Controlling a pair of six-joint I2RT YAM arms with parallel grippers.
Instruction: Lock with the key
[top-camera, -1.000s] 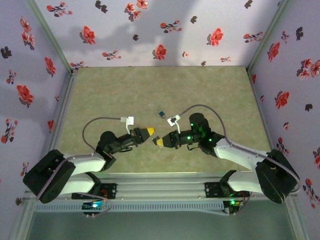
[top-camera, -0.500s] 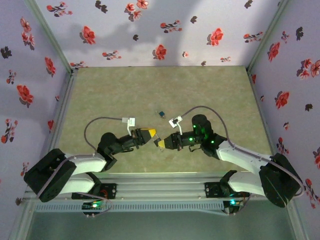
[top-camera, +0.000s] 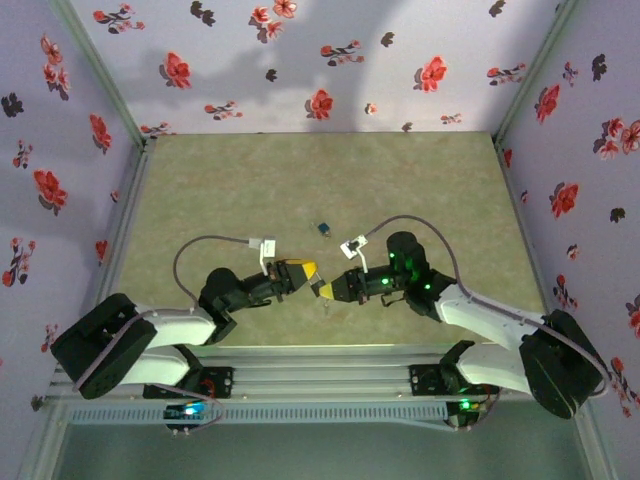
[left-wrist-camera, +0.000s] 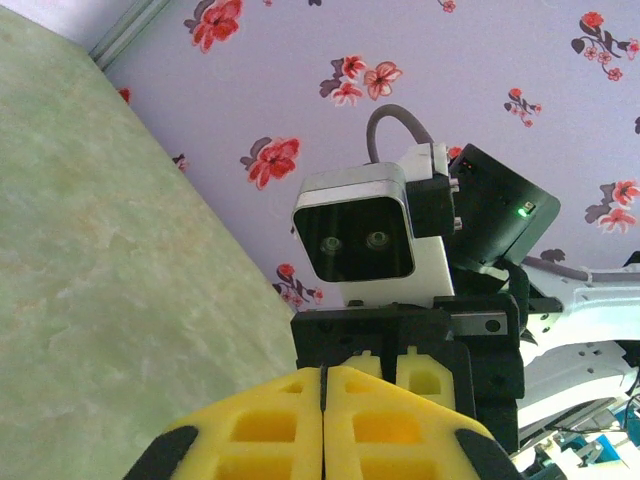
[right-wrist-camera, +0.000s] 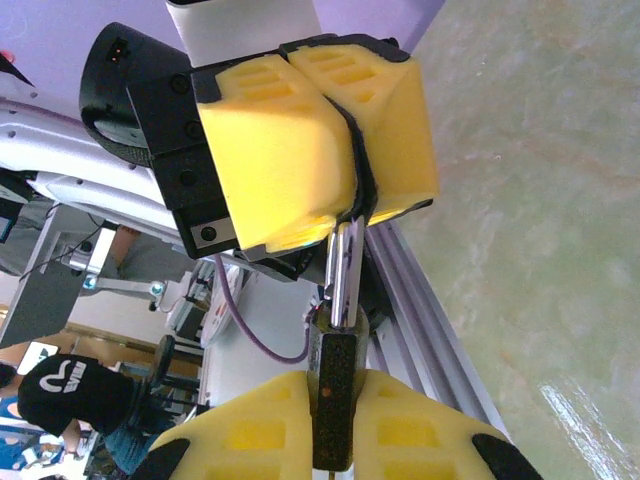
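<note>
We see the padlock (right-wrist-camera: 335, 360) best from the right wrist camera: a slim dark, bar-like body, seen edge-on, and a narrow silvery shackle standing straight out of it. The right gripper (right-wrist-camera: 333, 385) has its yellow fingers closed narrowly on the dark body, which sits upright in the gap between them. The shackle runs up to the left gripper (right-wrist-camera: 345, 212), and its far end reaches the dark seam between that gripper's two yellow fingers. We cannot tell whether the end is pinched there or only touches.

The left wrist camera shows the left gripper (left-wrist-camera: 323, 385) with its pads pressed together, only a hairline seam between them. Nothing of the padlock shows on this side. Just beyond stands the right gripper (left-wrist-camera: 405, 372), facing it, with the right wrist camera (left-wrist-camera: 355, 240) mounted on top.

The overhead camera shows a small blue object (top-camera: 323, 228) lying on the green mat (top-camera: 250, 180); we cannot say what it is. Nearer the arm bases than the blue object, well apart from it, the left gripper (top-camera: 308, 270) and the right gripper (top-camera: 320, 289) meet almost tip to tip. From there we can make out the padlock's dark body and silvery shackle between the two tips, on the near side of the blue object.
</note>
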